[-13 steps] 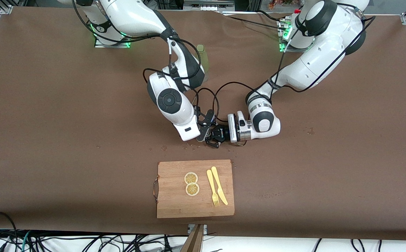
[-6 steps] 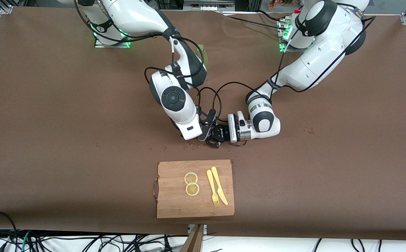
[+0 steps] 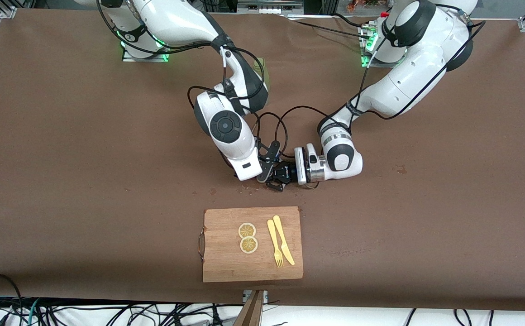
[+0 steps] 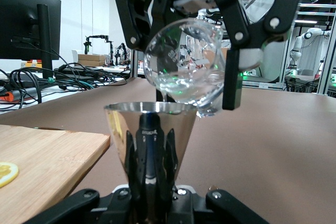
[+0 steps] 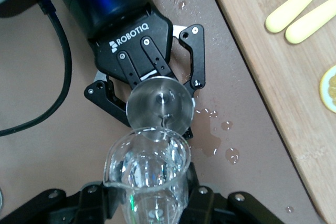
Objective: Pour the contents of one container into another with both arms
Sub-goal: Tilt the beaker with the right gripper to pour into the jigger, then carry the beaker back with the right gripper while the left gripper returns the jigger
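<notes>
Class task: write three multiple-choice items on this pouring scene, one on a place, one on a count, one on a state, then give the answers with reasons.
1. Where do the lemon slices lie?
A. on the board
B. in the cup
C. on the bare table

2. How many lemon slices are there?
A. one
B. two
C. four

3. How is the glass held?
A. upright
B. lying on the table
C. tipped over the cup

Answers:
1 A: the slices rest on the board.
2 B: two show, beside the fork.
3 C: the right gripper tilts the glass above the cup in the left gripper.
</notes>
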You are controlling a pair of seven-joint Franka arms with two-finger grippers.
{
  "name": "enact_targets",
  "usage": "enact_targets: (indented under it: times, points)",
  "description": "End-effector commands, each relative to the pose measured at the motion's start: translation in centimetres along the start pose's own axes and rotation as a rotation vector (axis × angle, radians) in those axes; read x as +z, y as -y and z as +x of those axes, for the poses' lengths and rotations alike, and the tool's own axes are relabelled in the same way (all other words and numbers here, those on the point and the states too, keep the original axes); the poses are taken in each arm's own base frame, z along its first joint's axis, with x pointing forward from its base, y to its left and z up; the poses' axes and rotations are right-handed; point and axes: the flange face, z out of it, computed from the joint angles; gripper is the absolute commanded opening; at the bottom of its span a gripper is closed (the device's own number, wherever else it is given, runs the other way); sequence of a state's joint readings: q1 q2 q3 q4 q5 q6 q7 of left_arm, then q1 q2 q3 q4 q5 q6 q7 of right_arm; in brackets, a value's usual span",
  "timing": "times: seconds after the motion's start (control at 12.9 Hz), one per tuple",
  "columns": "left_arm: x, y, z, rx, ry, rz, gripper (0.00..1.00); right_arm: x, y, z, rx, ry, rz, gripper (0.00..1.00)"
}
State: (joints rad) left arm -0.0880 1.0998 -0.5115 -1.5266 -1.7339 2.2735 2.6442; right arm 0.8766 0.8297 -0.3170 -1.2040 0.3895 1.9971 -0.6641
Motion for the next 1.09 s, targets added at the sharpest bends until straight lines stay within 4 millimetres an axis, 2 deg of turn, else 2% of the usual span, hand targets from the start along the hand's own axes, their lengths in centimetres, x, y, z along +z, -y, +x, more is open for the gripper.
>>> enact_targets:
  times: [0.0, 0.47, 0.7, 1.01]
  points:
    - [0.6, 0.0, 0.1, 0.011, -0.021, 0.032, 0.00, -1.0, -0.5, 0.5, 0.019, -0.013, -0.008, 0.36]
    - [0.6, 0.1, 0.1, 0.010, -0.023, 0.032, 0.00, -1.8, -2.7, -0.7, 0.119, -0.105, 0.106, 0.36]
    - [0.6, 0.1, 0.1, 0.010, -0.024, 0.032, 0.00, -3.1, -4.4, -1.8, 0.156, -0.163, 0.155, 0.36]
    - [0.5, 0.2, 0.6, 0.016, -0.027, 0.032, 0.00, -4.3, -9.2, -6.7, 0.145, -0.313, 0.270, 0.36]
